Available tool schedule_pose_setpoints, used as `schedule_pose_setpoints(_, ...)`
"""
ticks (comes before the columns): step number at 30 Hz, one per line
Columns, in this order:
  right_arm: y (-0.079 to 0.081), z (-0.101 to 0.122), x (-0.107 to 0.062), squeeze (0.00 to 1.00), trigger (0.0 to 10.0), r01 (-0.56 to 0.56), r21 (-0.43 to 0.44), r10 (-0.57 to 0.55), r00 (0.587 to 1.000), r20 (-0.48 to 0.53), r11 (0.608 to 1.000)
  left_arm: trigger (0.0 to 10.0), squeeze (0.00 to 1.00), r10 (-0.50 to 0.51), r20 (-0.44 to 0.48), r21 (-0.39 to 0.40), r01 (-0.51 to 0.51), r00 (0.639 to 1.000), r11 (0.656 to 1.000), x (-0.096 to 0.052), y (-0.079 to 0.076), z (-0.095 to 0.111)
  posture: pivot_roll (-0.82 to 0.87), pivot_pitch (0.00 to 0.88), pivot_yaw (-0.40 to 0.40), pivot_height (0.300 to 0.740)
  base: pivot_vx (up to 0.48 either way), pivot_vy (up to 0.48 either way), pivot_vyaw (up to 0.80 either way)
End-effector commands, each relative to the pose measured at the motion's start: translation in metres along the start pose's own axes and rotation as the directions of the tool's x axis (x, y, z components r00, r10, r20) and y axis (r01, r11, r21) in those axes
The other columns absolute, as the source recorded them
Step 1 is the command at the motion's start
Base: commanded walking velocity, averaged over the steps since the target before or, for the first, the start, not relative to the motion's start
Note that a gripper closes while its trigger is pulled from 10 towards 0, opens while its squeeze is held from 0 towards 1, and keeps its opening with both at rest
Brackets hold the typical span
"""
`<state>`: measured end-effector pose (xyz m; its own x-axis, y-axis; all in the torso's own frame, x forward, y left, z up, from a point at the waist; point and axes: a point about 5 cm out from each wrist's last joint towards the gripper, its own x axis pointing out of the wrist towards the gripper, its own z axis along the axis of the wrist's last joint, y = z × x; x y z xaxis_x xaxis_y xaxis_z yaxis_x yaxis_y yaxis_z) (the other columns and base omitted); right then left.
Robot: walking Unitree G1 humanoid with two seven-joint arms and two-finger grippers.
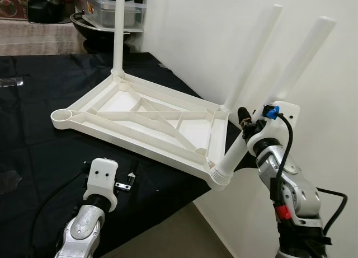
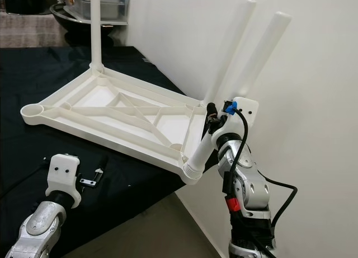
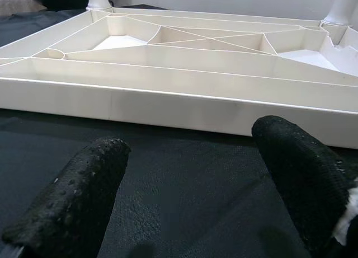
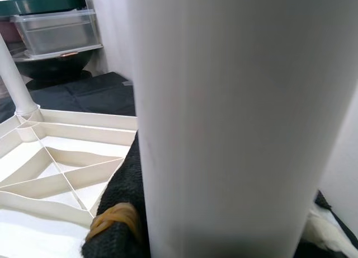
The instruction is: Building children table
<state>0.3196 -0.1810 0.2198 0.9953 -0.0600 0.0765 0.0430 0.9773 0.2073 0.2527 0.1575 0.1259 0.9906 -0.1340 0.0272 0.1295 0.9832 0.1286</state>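
Left eye view: nearest us, our left gripper (image 3: 184, 174) hovered low over the black cloth (image 1: 45, 157), fingers (image 3: 72, 196) apart with nothing between them, pointing at the near side wall of the white tabletop (image 1: 140, 121). A small metal bracket (image 1: 126, 183) lay on the cloth just beside that wrist. The tabletop lay upside down on the cloth, ribbed underside up, with its right corner hanging past the cloth edge. Our right gripper (image 1: 244, 123) was clamped on the near-right table leg (image 1: 268, 95), which sat tilted in its corner socket (image 1: 219, 177) and leaned toward the white wall (image 1: 224, 34). A second leg (image 1: 254, 54) rose just behind it, also tilted. The near-left socket (image 1: 62, 116) stood open with no leg in it. At the far corner a third leg (image 1: 118, 28) stood upright. Beyond it we saw a dark bowl (image 1: 92, 31) and a clear plastic container (image 1: 114, 12).
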Motion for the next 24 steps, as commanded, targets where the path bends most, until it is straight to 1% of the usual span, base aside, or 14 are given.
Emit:
schedule_pose_setpoints(1, 0.0, 0.019, -0.001, 0.0, 10.0, -0.015, -0.043, 0.019, 0.996, 0.084, 0.999, 10.0, 0.0, -0.013, -0.006, -0.009, 0.013, 1.0, 1.0, 0.001, -0.005, -0.002, 0.1, 0.0, -0.211, 0.74, 0.0, 0.0, 0.0)
schedule_pose_setpoints(5, 0.002, 0.024, 0.002, 0.0, 10.0, -0.063, -0.032, 0.065, 0.994, 0.089, 0.998, 10.0, 0.0, -0.014, -0.007, -0.01, 0.014, 1.0, 1.0, 0.0, -0.006, -0.003, 0.1, 0.0, -0.211, 0.74, 0.0, 0.0, 0.0)
schedule_pose_setpoints(6, 0.003, 0.026, 0.003, 0.12, 10.0, -0.087, -0.031, 0.089, 0.992, 0.091, 0.996, 10.0, 0.0, -0.014, -0.007, -0.009, 0.014, 1.0, 1.0, 0.0, -0.006, -0.003, 0.1, 0.0, -0.212, 0.74, 0.0, 0.0, 0.0)
schedule_pose_setpoints(7, 0.005, 0.03, 0.005, 0.69, 10.0, -0.124, -0.028, 0.126, 0.987, 0.096, 0.992, 10.0, 0.0, -0.014, -0.007, -0.009, 0.014, 1.0, 1.0, 0.001, -0.006, -0.003, 0.11, 0.0, -0.215, 0.74, 0.0, 0.0, 0.0)
schedule_pose_setpoints(8, 0.005, 0.03, 0.005, 0.69, 10.0, -0.124, -0.028, 0.126, 0.987, 0.096, 0.992, 10.0, 0.0, -0.014, -0.007, -0.009, 0.014, 1.0, 1.0, 0.001, -0.006, -0.003, 0.11, 0.0, -0.215, 0.74, 0.0, 0.0, 0.0)
schedule_pose_setpoints(9, 0.008, 0.037, 0.007, 0.8, 10.0, -0.179, -0.031, 0.181, 0.978, 0.108, 0.983, 10.0, 0.0, -0.014, -0.007, -0.009, 0.014, 1.0, 1.0, 0.001, -0.006, -0.003, 0.11, 0.0, -0.215, 0.74, 0.0, 0.0, 0.0)
schedule_pose_setpoints(10, 0.008, 0.037, 0.007, 0.8, 10.0, -0.179, -0.031, 0.181, 0.978, 0.108, 0.983, 10.0, 0.0, -0.014, -0.007, -0.009, 0.014, 1.0, 1.0, 0.001, -0.006, -0.003, 0.11, 0.0, -0.215, 0.74, 0.0, 0.0, 0.0)
schedule_pose_setpoints(11, 0.009, 0.04, 0.008, 0.8, 10.0, -0.203, -0.027, 0.205, 0.972, 0.114, 0.979, 10.0, 0.0, -0.013, -0.007, -0.01, 0.013, 1.0, 1.0, 0.001, -0.006, -0.003, 0.11, 0.0, -0.218, 0.74, 0.0, 0.0, 0.0)
schedule_pose_setpoints(13, 0.009, 0.04, 0.008, 0.8, 10.0, -0.203, -0.027, 0.205, 0.972, 0.114, 0.979, 10.0, 0.0, -0.013, -0.007, -0.01, 0.013, 1.0, 1.0, 0.001, -0.006, -0.003, 0.11, 0.0, -0.218, 0.74, 0.0, 0.0, 0.0)
schedule_pose_setpoints(14, 0.01, 0.044, 0.008, 0.98, 10.0, -0.234, -0.021, 0.234, 0.964, 0.126, 0.972, 10.0, 0.0, -0.013, -0.007, -0.01, 0.012, 1.0, 1.0, 0.001, -0.006, -0.003, 0.11, 0.0, -0.22, 0.74, 0.0, 0.0, 0.0)
schedule_pose_setpoints(15, 0.012, 0.047, 0.008, 1.0, 10.0, -0.265, -0.009, 0.264, 0.955, 0.132, 0.964, 10.0, 0.0, -0.012, -0.007, -0.01, 0.012, 1.0, 1.0, 0.001, -0.006, -0.003, 0.11, 0.0, -0.219, 0.74, 0.0, 0.0, 0.0)
schedule_pose_setpoints(19, 0.013, 0.051, 0.008, 1.0, 10.0, -0.308, 0.006, 0.304, 0.943, 0.132, 0.952, 10.0, 0.0, -0.011, -0.007, -0.01, 0.011, 1.0, 1.0, 0.0, -0.006, -0.003, 0.11, 0.0, -0.219, 0.74, 0.0, 0.0, 0.0)
schedule_pose_setpoints(21, 0.013, 0.049, 0.008, 1.0, 10.0, -0.336, 0.024, 0.332, 0.937, 0.106, 0.941, 10.0, 0.0, -0.012, -0.008, -0.009, 0.011, 1.0, 1.0, 0.0, -0.006, -0.003, 0.11, 0.0, -0.217, 0.74, 0.0, 0.0, 0.0)
schedule_pose_setpoints(24, 0.01, 0.045, 0.007, 1.0, 10.0, -0.352, 0.029, 0.348, 0.934, 0.084, 0.936, 10.0, 0.0, -0.013, -0.009, -0.009, 0.013, 1.0, 1.0, 0.0, -0.006, -0.003, 0.11, 0.0, -0.216, 0.74, 0.0, 0.0, 0.0)
